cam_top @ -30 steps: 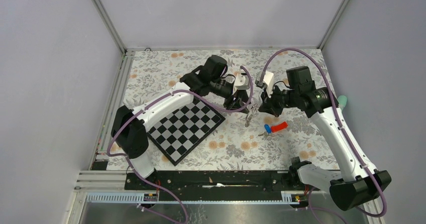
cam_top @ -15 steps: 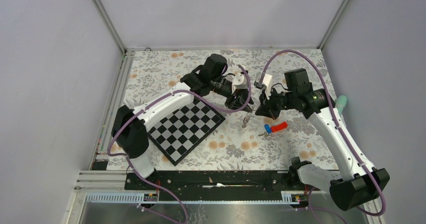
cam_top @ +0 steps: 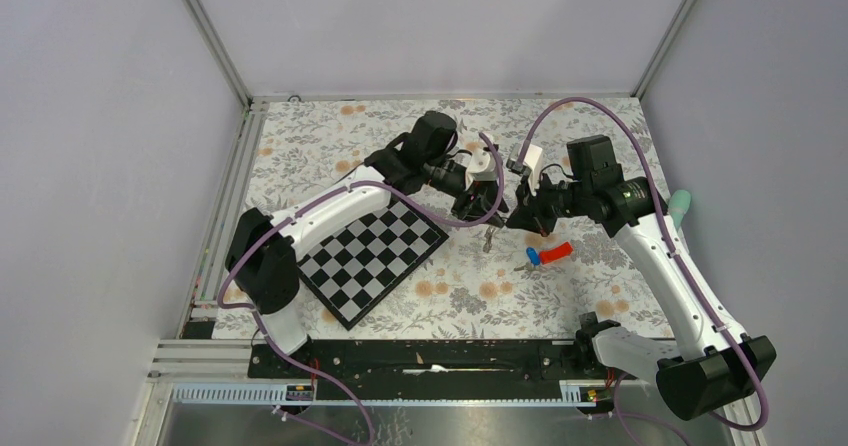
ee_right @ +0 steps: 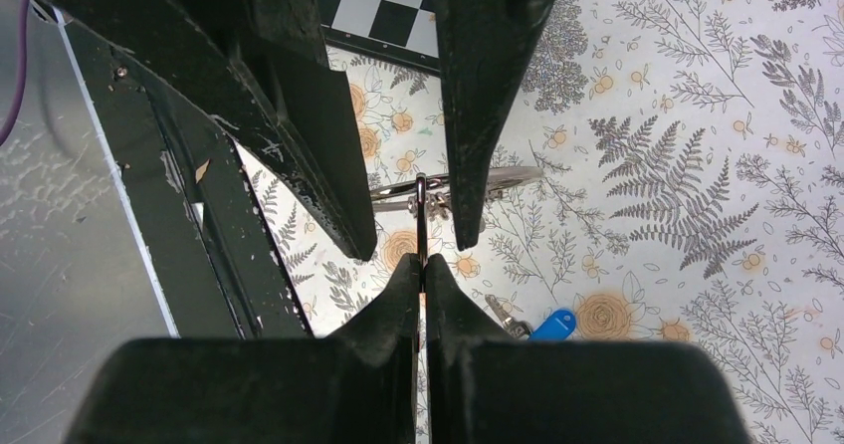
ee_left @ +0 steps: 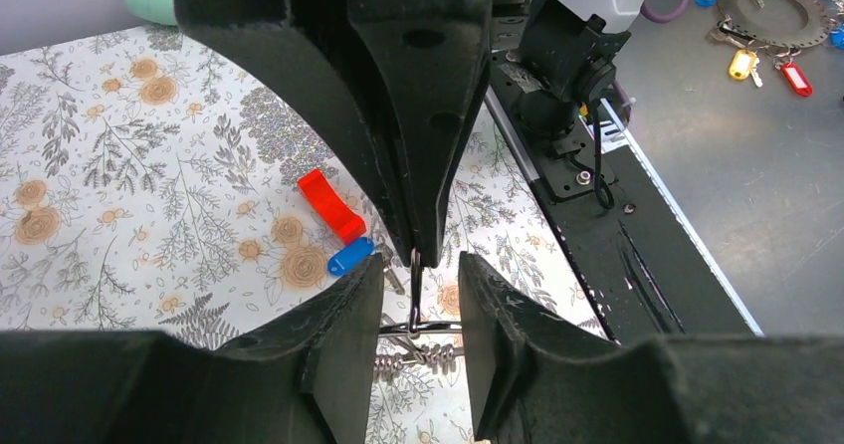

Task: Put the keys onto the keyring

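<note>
Left wrist: one keyring (ee_left: 414, 287), one blue-capped key (ee_left: 350, 256), one red block (ee_left: 330, 205).

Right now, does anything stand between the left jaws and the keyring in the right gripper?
Nothing visible does. The keyring, pinched edge-on by the right gripper, stands in the gap between the jaws of the left gripper, which are apart.
</note>
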Motion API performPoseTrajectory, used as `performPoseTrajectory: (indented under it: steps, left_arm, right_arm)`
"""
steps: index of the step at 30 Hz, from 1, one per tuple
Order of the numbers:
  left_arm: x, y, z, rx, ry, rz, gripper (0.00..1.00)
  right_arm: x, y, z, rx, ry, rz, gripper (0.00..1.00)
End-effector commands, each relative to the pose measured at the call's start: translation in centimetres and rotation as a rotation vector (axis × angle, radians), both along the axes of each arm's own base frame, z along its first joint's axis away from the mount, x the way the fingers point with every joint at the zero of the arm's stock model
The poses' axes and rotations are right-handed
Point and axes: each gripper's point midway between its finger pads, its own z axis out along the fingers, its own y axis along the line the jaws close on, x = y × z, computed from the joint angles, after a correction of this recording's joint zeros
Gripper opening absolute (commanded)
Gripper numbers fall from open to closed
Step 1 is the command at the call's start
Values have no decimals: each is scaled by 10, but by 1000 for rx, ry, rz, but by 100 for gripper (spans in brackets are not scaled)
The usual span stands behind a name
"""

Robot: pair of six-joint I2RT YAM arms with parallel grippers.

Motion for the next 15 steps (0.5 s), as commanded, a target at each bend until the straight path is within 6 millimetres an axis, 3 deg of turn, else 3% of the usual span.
performPoseTrajectory:
  steps: [1,15]
  left_arm:
    - [-5,-3,3,-34,-18,-38,38]
    - [-4,-3,-2,-16,-26,-28,17]
  right_arm:
    - [-3,7,14,49,-34,22,0]
    - [-3,7,13,50,-30,20,0]
